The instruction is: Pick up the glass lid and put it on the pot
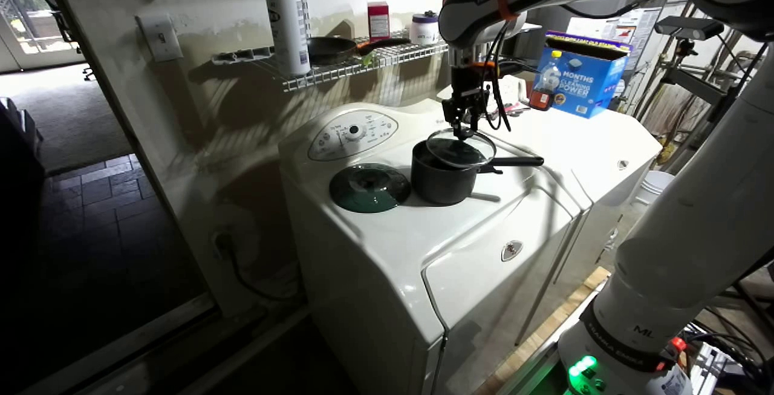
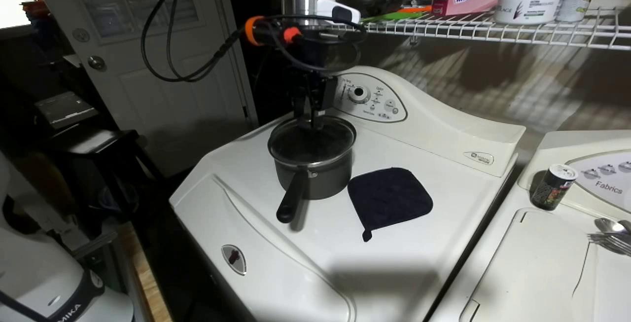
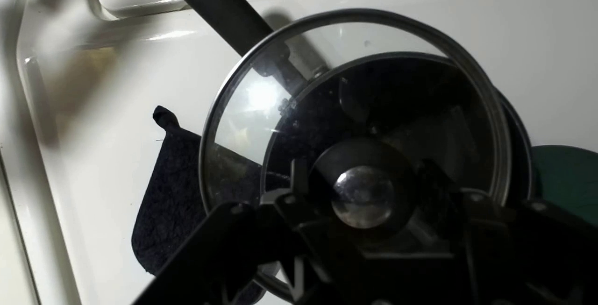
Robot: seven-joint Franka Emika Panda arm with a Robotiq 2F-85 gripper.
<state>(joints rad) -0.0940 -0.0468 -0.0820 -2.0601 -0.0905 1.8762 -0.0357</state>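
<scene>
The glass lid [image 1: 448,148] has a metal rim and hangs over the small black pot [image 1: 443,184], shifted toward its handle [image 1: 519,161]. In an exterior view the lid [image 2: 315,150] covers the top of the pot [image 2: 325,179]. In the wrist view the lid [image 3: 402,104] sits off-centre above the pot's rim [image 3: 522,144]. My gripper [image 1: 464,131] points down with its fingers on both sides of the lid's knob [image 3: 363,197], and appears shut on it. Whether the lid touches the pot I cannot tell.
The pot stands on a white machine top [image 2: 374,272] with a raised control panel [image 2: 370,96] behind. A dark pot holder [image 2: 392,197] lies beside it. A green disc [image 1: 370,196] lies on the other side. A wire shelf [image 1: 338,71] runs above. A blue box [image 1: 583,83] stands farther along.
</scene>
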